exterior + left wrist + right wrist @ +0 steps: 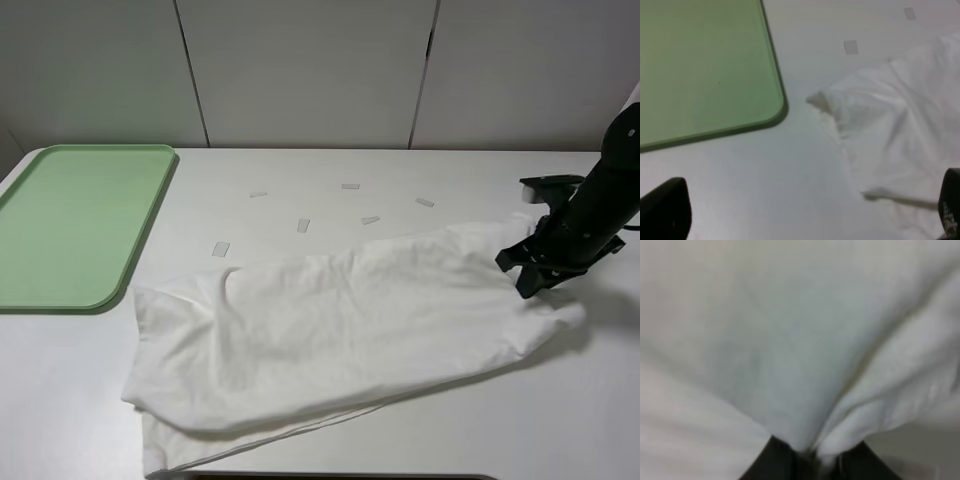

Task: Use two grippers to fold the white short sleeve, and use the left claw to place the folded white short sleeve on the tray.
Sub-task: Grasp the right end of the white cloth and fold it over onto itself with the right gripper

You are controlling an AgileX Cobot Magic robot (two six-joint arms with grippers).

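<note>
Left claw (807,215): over the bare table (70,390), near the tray's rounded corner. Its jaws are wide open and nothing is between them.
White short sleeve (330,330): lies flat and wrinkly on the table. One soft corner is close to the tray's rounded corner but does not touch it. The rest stretches far away from the tray.
Right claw (527,280): down on the end of the shirt that is farthest from the tray. The close-up picture is blurry, but the jaws look pinched shut on a bunch of the white cloth.
Tray (75,225): pale green and flat with a low rim. It sits on the table with nothing on it.
Tape strips (303,225): a few small pale bits stuck on the table, between the tray and the right claw and a bit farther back than the shirt.
Wall (300,70): plain and pale, behind the tray and the table.
</note>
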